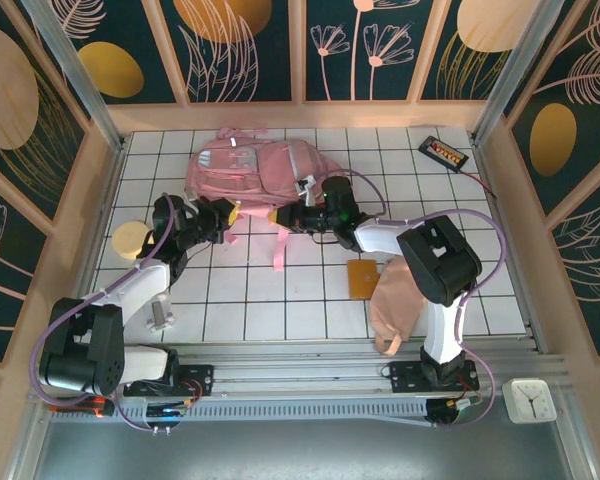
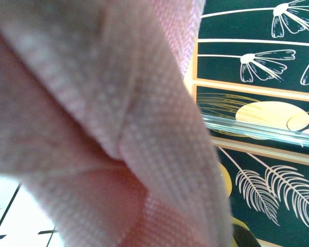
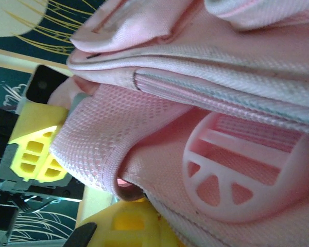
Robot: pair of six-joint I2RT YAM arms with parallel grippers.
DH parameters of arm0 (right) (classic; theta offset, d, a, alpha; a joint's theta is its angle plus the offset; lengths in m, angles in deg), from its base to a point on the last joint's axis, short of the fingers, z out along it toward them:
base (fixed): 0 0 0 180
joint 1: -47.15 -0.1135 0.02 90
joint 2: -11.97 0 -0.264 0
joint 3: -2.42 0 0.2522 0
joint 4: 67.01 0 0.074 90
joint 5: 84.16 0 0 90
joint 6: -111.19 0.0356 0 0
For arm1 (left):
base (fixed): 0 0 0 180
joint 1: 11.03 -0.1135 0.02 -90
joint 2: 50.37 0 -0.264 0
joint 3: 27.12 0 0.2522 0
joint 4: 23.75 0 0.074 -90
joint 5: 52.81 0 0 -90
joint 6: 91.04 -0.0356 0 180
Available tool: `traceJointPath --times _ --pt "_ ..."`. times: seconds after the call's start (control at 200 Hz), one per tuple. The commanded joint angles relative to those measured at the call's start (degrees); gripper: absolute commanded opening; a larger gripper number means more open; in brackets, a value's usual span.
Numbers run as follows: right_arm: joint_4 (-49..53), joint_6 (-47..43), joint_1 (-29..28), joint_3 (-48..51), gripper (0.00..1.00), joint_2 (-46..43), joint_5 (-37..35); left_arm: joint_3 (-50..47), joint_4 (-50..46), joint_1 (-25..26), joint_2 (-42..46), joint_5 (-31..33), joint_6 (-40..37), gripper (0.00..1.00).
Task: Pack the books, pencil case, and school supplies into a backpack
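2 items, pad (image 1: 363,277) and pencil case (image 1: 395,305), lie outside the backpack (image 1: 255,165); left gripper (image 1: 230,213) and right gripper (image 1: 277,215) both pinch its fabric.

A white tiled tabletop (image 1: 280,300) with dark grid lines sits inside wooden-framed walls (image 1: 250,45) painted dark teal with pale flowers, leaves and golden ovals. A round pale yellow disc (image 1: 130,239) lies near the tabletop's left edge. At the far right corner lies a black rectangular gadget (image 1: 443,152) with red marks, and a thin cord (image 1: 477,178) runs from it toward the right wall. A small silver piece (image 1: 160,318) rests on the near left tiles. A small white clock (image 1: 529,399) sits off the tiles, at the near right corner.
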Motion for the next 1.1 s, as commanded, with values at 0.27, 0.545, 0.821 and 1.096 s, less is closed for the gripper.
traceJointPath --times 0.27,0.545,0.821,1.096 --pt "46.71 -20.12 1.26 -6.42 0.0 -7.24 -17.12 1.56 -3.1 -1.37 3.36 -0.82 1.13 0.0" --pt "62.8 -24.39 8.29 -11.51 0.0 -5.97 -30.52 1.52 -9.53 -3.36 5.63 -1.95 -4.14 0.0" --pt "63.46 -32.34 15.18 -15.23 0.0 -3.54 -28.6 -6.04 -10.84 -7.62 10.26 -3.14 -5.03 0.0" --pt "57.29 -33.37 5.86 -8.73 0.0 -6.9 -18.82 3.1 -10.55 -10.61 -5.4 -2.44 -13.82 0.0"
